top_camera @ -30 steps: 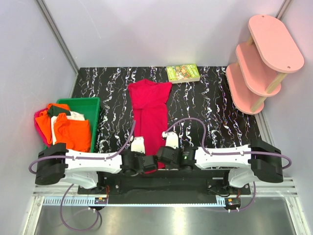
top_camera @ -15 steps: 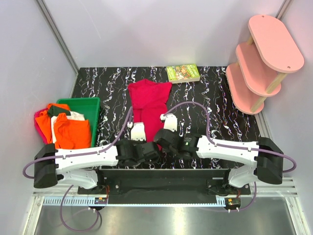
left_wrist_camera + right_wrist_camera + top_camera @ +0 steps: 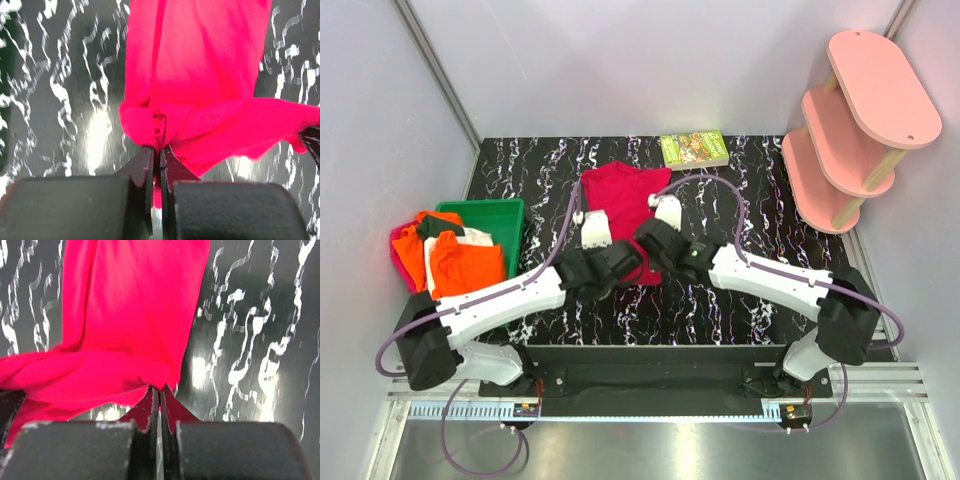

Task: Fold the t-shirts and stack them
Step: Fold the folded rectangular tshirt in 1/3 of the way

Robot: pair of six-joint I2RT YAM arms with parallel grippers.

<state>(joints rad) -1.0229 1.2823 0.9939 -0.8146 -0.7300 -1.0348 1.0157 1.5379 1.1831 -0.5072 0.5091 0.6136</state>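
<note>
Two hem corners pinched, and the fold is on!
Red shirt (image 3: 620,195) lies lengthwise on the table (image 3: 750,220); left gripper (image 3: 156,155) and right gripper (image 3: 156,392) each clamp its raised near hem. Next, likely: carry it evenly toward the collar, lay flat, let go.

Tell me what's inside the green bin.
Orange shirts and a white one heaped at its near end; the green bin's far floor shows. Anything beneath the heap is hidden.
</note>
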